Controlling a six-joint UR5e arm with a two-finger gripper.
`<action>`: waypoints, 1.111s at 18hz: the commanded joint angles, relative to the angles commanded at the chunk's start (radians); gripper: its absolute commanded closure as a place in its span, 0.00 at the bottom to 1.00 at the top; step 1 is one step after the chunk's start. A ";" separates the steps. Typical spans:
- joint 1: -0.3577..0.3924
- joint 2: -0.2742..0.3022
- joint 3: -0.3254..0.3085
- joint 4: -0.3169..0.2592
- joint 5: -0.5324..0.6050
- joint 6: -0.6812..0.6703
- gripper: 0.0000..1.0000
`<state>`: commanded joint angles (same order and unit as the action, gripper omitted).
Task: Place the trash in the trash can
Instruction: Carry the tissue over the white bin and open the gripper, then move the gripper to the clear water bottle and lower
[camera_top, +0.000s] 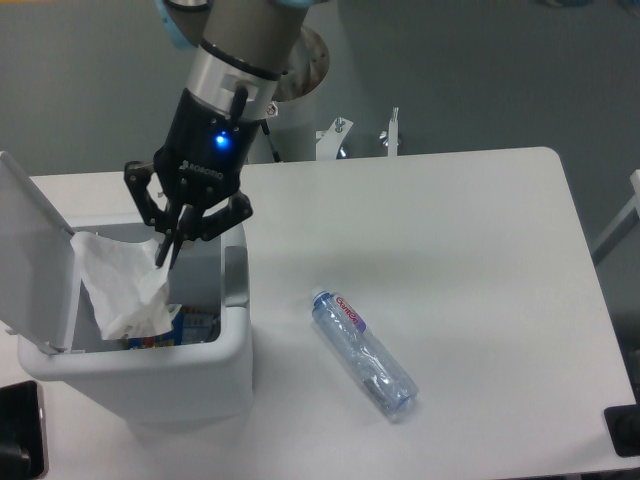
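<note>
**Dangling the wrapper over the open bin**

Spreading out to the left of the jaws, the wrapper is a crumpled white sheet whose lower part already dips inside the trash can. The gripper is clenched on the sheet's upper corner, fingers pointing down into the opening. The lid stands swung up on the far side of the wrapper from the jaws, so nothing blocks the drop. Under the sheet, at the bottom of the bin, some printed packaging shows.

What matters next is simple: the wrapper lies to the left of the jaws and within the rim, so releasing should let it fall in; I'd judge this item nearly done.

The bottle is still out on the table, well away from the jaws on the side opposite the lid and lower down. Its long axis runs diagonally, cap end nearer the bin, so the jaws would need to close across it.
</note>
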<state>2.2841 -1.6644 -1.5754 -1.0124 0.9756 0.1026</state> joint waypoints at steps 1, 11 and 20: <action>0.000 0.000 -0.002 -0.002 0.000 0.017 0.30; 0.049 -0.003 0.050 -0.006 0.032 -0.013 0.00; 0.190 -0.083 0.095 -0.003 0.211 -0.021 0.00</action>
<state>2.4742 -1.7471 -1.4803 -1.0155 1.1870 0.0812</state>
